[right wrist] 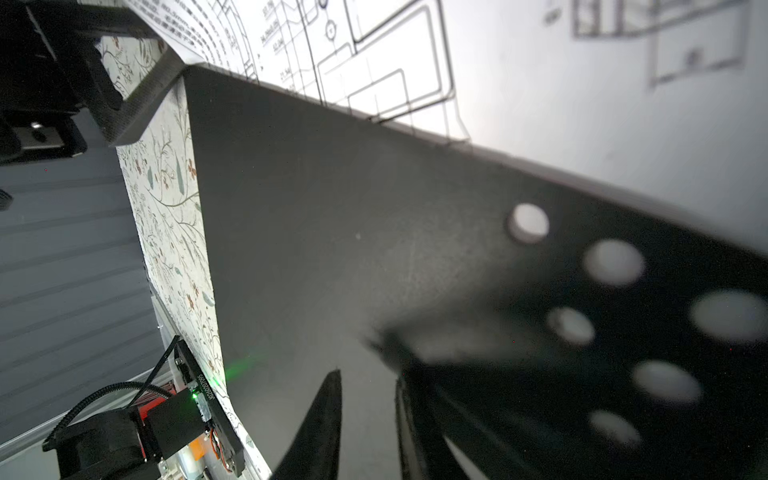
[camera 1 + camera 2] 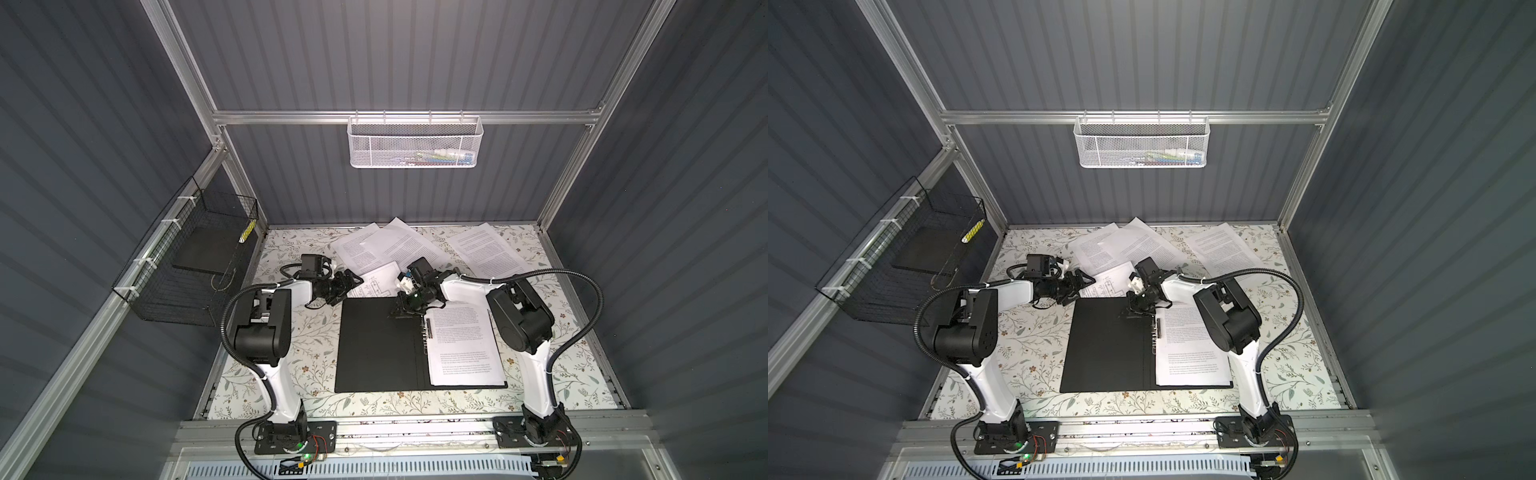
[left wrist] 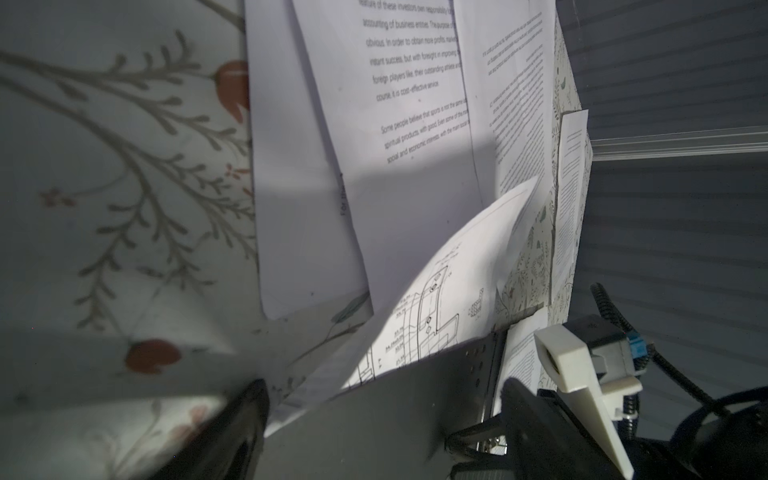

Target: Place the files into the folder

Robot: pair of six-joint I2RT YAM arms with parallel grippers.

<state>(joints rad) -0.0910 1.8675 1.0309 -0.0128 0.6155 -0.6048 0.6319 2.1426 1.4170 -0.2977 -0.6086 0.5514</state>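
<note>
The folder (image 2: 374, 345) (image 2: 1104, 345) lies open and flat at the table's middle, black inside up. One printed file (image 2: 461, 345) rests on its right half beside the metal spine clip (image 2: 424, 328). Other files lie loose behind it: a drawing sheet (image 2: 380, 280) (image 3: 436, 291) (image 1: 374, 41) under the folder's far edge, and text sheets (image 2: 374, 245) farther back. My right gripper (image 2: 402, 316) (image 1: 369, 374) stands over the far part of the folder's left half, jaws narrowly apart with bare folder between them, beside the round holes in the black cover. My left gripper (image 2: 352, 284) (image 3: 382, 399) hangs open at the folder's far left corner, empty.
Another text sheet (image 2: 486, 247) lies at the back right. A black wire basket (image 2: 187, 266) hangs on the left wall and a white mesh basket (image 2: 415, 141) on the back rail. Floral table cover (image 2: 316, 332) surrounds the folder.
</note>
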